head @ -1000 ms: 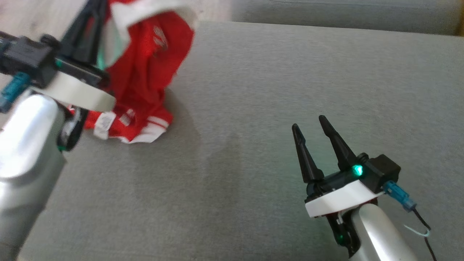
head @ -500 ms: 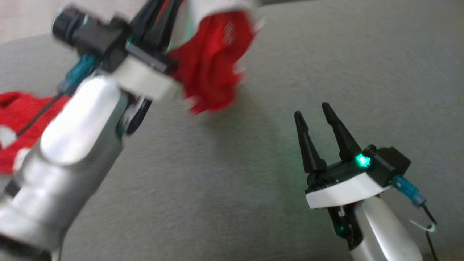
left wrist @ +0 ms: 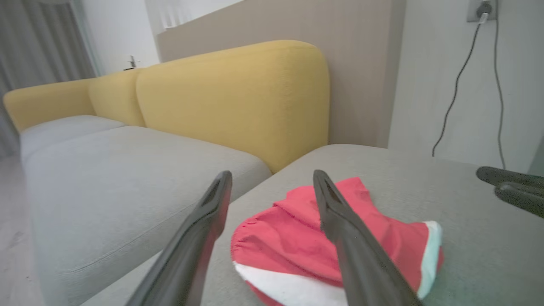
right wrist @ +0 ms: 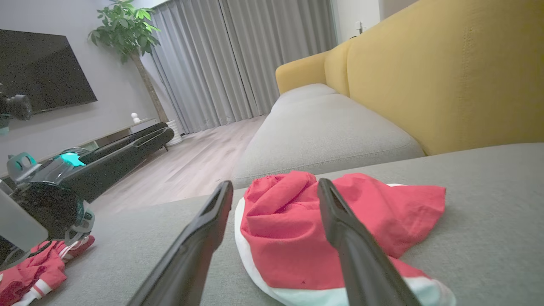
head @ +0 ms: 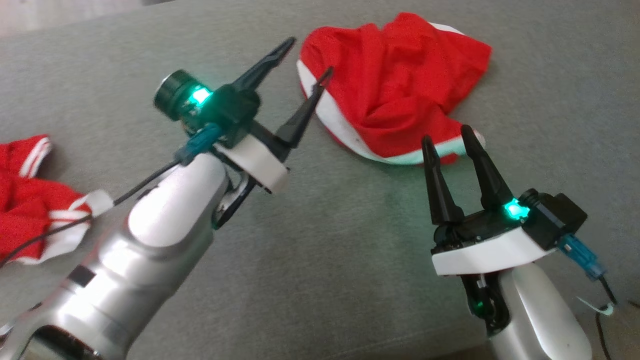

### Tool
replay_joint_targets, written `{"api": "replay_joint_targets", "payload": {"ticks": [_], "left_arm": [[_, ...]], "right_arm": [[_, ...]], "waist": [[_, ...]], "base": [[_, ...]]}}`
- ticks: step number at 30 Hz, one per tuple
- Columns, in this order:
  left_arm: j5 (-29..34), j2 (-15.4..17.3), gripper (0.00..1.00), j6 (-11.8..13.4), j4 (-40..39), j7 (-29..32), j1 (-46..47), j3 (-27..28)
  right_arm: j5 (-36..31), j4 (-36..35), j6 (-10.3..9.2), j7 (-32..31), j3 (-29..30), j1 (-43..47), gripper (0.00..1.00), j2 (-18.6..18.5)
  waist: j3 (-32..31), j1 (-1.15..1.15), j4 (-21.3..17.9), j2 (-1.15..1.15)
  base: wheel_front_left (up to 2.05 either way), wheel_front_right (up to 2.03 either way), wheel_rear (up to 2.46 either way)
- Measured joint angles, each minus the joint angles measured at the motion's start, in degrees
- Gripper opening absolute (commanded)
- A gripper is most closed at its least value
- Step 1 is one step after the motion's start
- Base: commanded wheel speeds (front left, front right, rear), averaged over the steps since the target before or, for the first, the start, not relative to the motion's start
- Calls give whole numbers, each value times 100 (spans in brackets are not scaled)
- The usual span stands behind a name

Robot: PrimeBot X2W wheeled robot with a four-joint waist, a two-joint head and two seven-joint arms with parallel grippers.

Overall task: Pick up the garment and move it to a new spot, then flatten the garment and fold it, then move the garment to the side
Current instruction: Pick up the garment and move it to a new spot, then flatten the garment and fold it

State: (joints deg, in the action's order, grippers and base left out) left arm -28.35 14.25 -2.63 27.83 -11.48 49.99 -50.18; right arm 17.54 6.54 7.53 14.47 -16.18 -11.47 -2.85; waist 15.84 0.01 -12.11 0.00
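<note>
Sofa seat (head: 320,280) now carries the red garment (head: 395,95), crumpled at its far middle. Half a second ago it hung from the left gripper (head: 310,55), whose fingers now stand apart just beside it, arm lowered and slanting. Relocation looks done; flattening waits. Nearer, the right gripper (head: 447,135), fingers apart, points at the garment's near hem.

Garment (head: 400,90) on cushion (head: 325,260), L gripper (head: 309,57) just left of it, R gripper (head: 446,135) before it

No readable text, label, brand or number shows in any view
</note>
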Motion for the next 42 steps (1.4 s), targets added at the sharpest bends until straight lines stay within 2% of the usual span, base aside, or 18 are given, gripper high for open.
{"api": "replay_joint_targets", "payload": {"ticks": [3,6,12,13,18,21,23,26,36,42], "left_arm": [[-123,136,100,120,-44,-143,-81,205],[-141,448,100,281,-203,-232,-246,442],[-208,993,100,680,-818,-298,-1315,882],[-208,993,100,680,-818,-298,-1315,882],[-176,1020,100,1094,-1590,-299,-2570,1319],[-167,836,100,1333,-1970,-299,-3351,1651],[-79,654,100,1379,-2120,-298,-3787,1835],[94,420,100,1359,-2219,-298,-4161,2013],[583,-30,100,861,-2201,-299,-4212,2450],[732,-293,100,579,-2013,-299,-4177,2610]], "right_arm": [[-84,11,0,0,30,33,100,1],[-166,68,0,0,108,56,100,1],[-353,194,0,2,226,159,100,2],[-353,194,0,2,226,159,100,2],[-414,389,0,8,299,454,100,2],[-459,464,0,9,308,539,100,2],[-461,482,0,9,314,538,100,3],[-539,498,0,9,319,537,100,3],[-1000,625,0,9,368,266,100,3],[-1748,1438,0,-315,570,-675,100,2]], "waist": [[-75,0,203,0],[-167,0,448,0],[-405,-1,977,0],[-405,-1,977,0],[-684,-2,1340,0],[-848,-2,1503,0],[-920,-2,1589,0],[-972,-2,1692,0],[-827,-1,1891,0],[-608,0,2138,0]], "base": [[0,0,0],[0,0,0],[0,0,0],[0,0,0],[0,0,0],[0,0,0],[0,0,0],[0,0,0],[0,0,0],[0,0,0]]}}
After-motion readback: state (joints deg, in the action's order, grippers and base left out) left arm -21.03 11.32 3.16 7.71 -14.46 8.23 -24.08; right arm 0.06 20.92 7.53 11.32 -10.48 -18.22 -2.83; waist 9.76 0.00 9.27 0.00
